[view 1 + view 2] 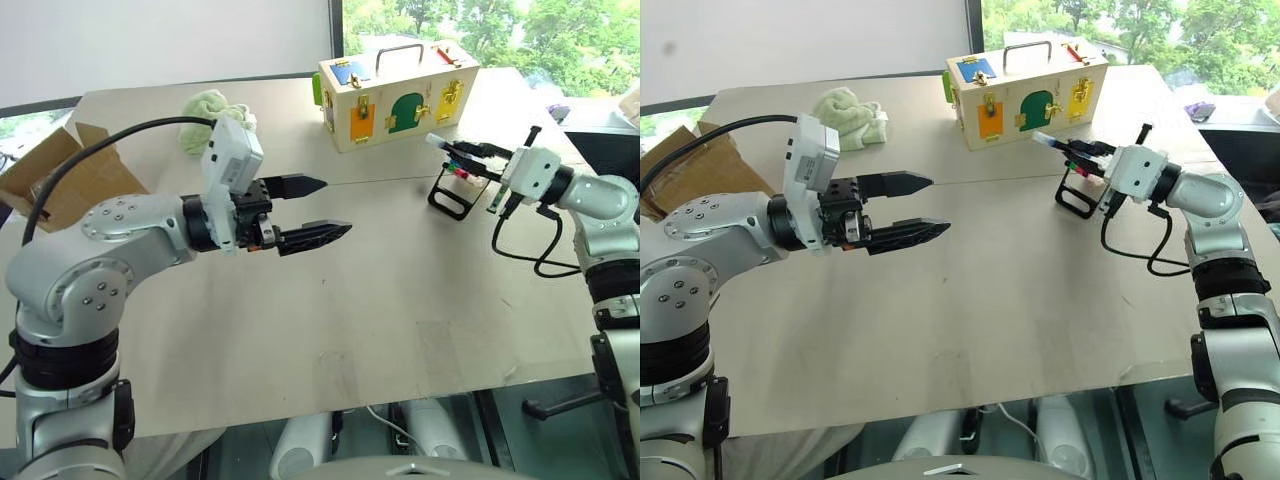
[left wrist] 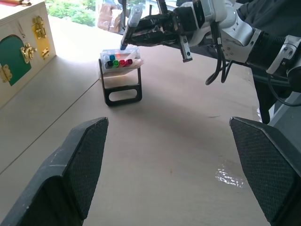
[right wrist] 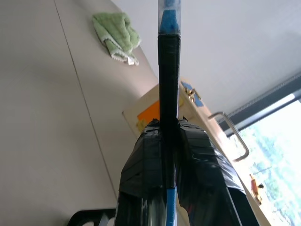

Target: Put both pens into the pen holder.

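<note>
My right gripper (image 1: 470, 153) is shut on a slim black pen (image 3: 168, 70) with a blue cap (image 1: 433, 140). It holds the pen just above the pen holder (image 1: 458, 192), cap pointing away from the wrist. The holder is a small black frame (image 2: 121, 89) with a clear tray of several coloured marker caps (image 2: 118, 61). I cannot pick out the other pen among them. Over the middle of the table my left gripper (image 1: 337, 206) hangs open and holds nothing, well to the left of the holder.
A pale wooden box (image 1: 395, 95) with coloured doors and a metal handle stands behind the holder. A green cloth (image 1: 208, 108) lies at the back left, and a cardboard box (image 1: 60, 175) sits off the table's left edge. A black cable (image 1: 520, 250) loops under my right wrist.
</note>
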Tool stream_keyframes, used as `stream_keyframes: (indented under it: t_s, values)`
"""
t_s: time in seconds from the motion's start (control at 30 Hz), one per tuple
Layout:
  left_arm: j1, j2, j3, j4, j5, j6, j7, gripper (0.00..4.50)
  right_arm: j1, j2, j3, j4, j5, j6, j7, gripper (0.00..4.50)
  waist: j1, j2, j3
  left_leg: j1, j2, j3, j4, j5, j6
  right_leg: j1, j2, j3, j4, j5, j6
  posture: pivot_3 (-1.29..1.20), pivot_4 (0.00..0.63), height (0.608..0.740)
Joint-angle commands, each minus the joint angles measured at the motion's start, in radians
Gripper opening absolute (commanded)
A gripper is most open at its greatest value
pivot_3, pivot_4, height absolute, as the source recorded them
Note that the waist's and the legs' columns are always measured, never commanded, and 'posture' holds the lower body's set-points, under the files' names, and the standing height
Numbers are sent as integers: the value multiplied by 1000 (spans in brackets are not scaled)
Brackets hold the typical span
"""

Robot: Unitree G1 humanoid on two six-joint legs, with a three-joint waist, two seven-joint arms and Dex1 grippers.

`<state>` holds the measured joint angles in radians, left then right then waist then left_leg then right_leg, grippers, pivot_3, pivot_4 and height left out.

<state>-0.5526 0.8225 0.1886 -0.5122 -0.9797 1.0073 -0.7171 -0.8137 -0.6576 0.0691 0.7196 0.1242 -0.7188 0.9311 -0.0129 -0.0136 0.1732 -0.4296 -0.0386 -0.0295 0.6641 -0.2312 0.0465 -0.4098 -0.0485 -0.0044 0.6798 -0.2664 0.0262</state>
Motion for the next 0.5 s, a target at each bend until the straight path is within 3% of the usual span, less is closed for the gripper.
stream_keyframes:
  t_s: [0.03, 0.33, 0.47, 0.5]
  values:
    - [-24, 22, 17, -2, 4, -28, -14, 4317, -21, -1, -36, 67, -12, -63, -17, 29, 0, 0, 0, 0, 0, 0, 0, 0, 0, 0, 0, 0, 0, 0, 0, 0, 150, 740]
    - [-28, 23, 25, -7, 2, -36, -1, 4317, -69, 0, -29, 202, -56, -154, -26, 29, -2, 0, 0, 0, 0, 0, 0, 0, 0, 0, 0, 0, 0, 0, 0, 0, 150, 740]
    - [-28, 29, 19, -6, 8, -36, -2, 4317, -82, -2, -29, 228, -58, -159, -13, 1499, -1, 0, 0, 0, 0, 0, 0, 0, 0, 0, 0, 0, 0, 0, 0, 0, 150, 740]
    - [-28, 30, 18, -6, 10, -37, -2, 4317, -85, -3, -31, 234, -57, -162, -13, 2101, -1, 0, 0, 0, 0, 0, 1, 0, 0, 0, 0, 0, 0, 0, 0, 0, 150, 740]
